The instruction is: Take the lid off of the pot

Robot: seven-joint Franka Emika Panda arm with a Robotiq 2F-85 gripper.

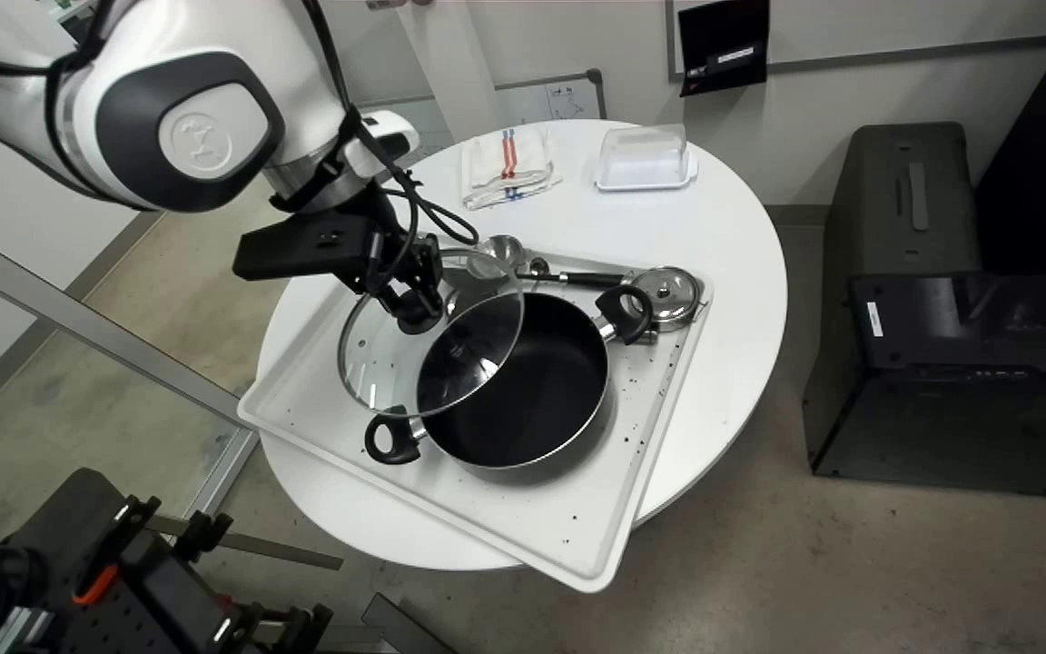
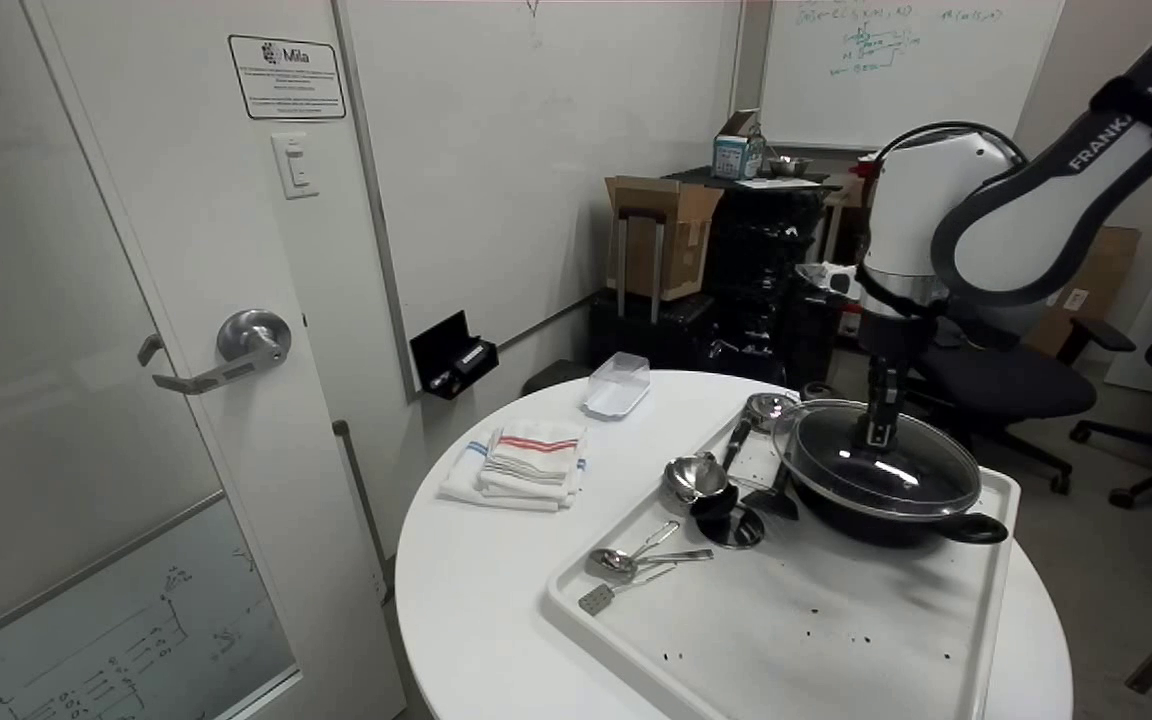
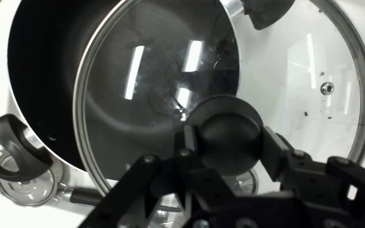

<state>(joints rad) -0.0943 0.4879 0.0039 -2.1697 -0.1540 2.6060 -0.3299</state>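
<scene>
The lid (image 1: 378, 368) is a clear glass disc with a silvery rim and a dark knob. My gripper (image 1: 416, 298) is shut on the knob and holds the lid raised over one side of the pot (image 1: 550, 391). The black pot sits on the tray, its inside partly uncovered. In an exterior view the lid (image 2: 896, 475) hangs above the pot (image 2: 861, 525), with my gripper (image 2: 880, 432) on top. In the wrist view both fingers of the gripper (image 3: 228, 142) press the knob's sides, and the lid (image 3: 299, 60) covers only part of the pot (image 3: 46, 63).
A white tray (image 2: 776, 640) on a round white table (image 2: 496, 580) bears the pot. Metal utensils lie beside it, with a ladle (image 2: 694, 478) and a small glass-lidded item (image 1: 668, 292). Folded towels (image 1: 509, 168) and a clear-covered dish (image 1: 643, 162) stand behind.
</scene>
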